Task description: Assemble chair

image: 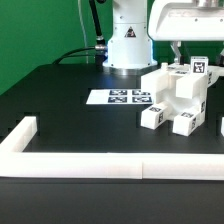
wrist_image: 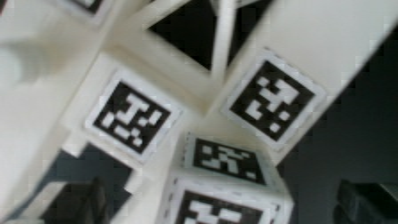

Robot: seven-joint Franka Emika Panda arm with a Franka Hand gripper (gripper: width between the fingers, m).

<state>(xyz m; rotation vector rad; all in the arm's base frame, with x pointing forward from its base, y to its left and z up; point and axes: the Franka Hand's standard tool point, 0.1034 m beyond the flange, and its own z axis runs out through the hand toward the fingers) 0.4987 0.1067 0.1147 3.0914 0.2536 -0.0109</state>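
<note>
The chair parts (image: 178, 98) stand as a cluster of white blocky pieces with black-and-white tags at the exterior view's right. Two small blocks (image: 152, 117) lie at its front. My gripper (image: 188, 62) hangs right over the top of the cluster, by a tagged piece (image: 198, 69). The wrist view is filled by white tagged parts (wrist_image: 134, 115) seen very close and blurred. My dark fingertips (wrist_image: 86, 200) show on either side of a tagged white piece (wrist_image: 222, 205). The jaws stand apart, with a gap on one side of that piece, so my gripper (wrist_image: 222, 212) looks open.
The marker board (image: 118, 97) lies flat on the black table just left of the cluster in the exterior view. A long white border wall (image: 100, 166) runs along the front and turns back at the left (image: 20, 134). The robot base (image: 128, 45) stands behind.
</note>
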